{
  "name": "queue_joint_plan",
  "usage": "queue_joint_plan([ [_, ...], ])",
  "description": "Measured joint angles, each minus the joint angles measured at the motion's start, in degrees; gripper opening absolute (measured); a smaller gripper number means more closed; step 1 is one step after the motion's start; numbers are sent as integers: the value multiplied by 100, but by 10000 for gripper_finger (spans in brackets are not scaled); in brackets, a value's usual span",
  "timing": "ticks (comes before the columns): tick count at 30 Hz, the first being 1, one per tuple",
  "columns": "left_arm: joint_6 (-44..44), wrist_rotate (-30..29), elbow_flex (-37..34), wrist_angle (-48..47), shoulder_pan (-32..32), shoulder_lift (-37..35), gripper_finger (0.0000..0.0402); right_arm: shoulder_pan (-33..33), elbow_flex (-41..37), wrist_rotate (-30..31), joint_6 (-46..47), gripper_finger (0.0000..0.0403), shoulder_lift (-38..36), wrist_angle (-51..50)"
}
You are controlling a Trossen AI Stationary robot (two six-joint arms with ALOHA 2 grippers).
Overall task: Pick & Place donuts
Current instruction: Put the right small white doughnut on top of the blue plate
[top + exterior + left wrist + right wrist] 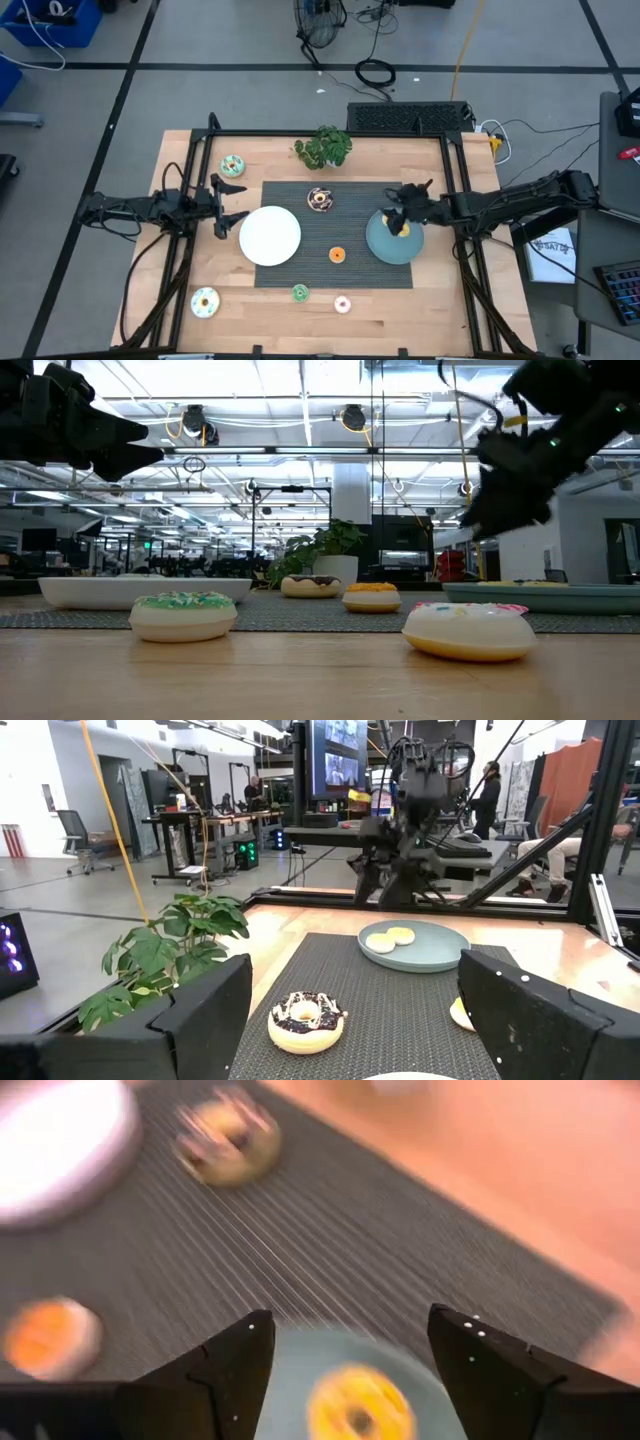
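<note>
The right gripper (397, 205) has its fingers (225, 1370) spread with nothing between them. It hangs right of centre in the high view, over the upper left rim of the teal plate (380, 245). In its wrist view the yellow donut (360, 1405) lies flat on that plate, in the gap between the two fingers and apart from both. The left gripper (228, 202) waits at centre left, beside the white plate (270, 236), fingers likewise spread and empty.

From largest to smallest: the wooden table (180, 275) fills the middle of the high view, with the dark mat (350, 270) at its centre. On the mat sit the white plate on the left and the teal plate on the right. A leafy plant (323, 147) stands at the table's upper edge.

The smallest things are the loose donuts:
- chocolate donut (320, 199), above centre on the mat
- orange donut (337, 254), between the plates
- green donut (300, 292)
- pink donut (342, 304)
- two mint donuts on bare wood, one at upper left (232, 166) and one at lower left (204, 301)

As rings, the donuts have no long axis to line up with. The chocolate and orange donuts lie left of the right gripper, about midway between the arms. My judgement is that the right arm is slightly nearer the orange one.
</note>
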Motion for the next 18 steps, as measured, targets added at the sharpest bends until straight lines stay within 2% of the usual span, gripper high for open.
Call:
queue_joint_plan([
  [4, 0, 0, 0, 0, 0, 1, 349, 34, 0, -54, -792, 251, 0, 1349],
  [6, 0, 0, 0, 2, 0, 1, 349, 55, 0, -306, -1138, 251, 0, 1967],
  [12, 0, 0, 0, 2, 0, 1, 349, 62, -2, -1648, -1846, 251, 2, 3521],
  [18, 0, 0, 0, 2, 0, 0, 349, 347, -2, -2679, -2694, 251, 272, 4570],
])
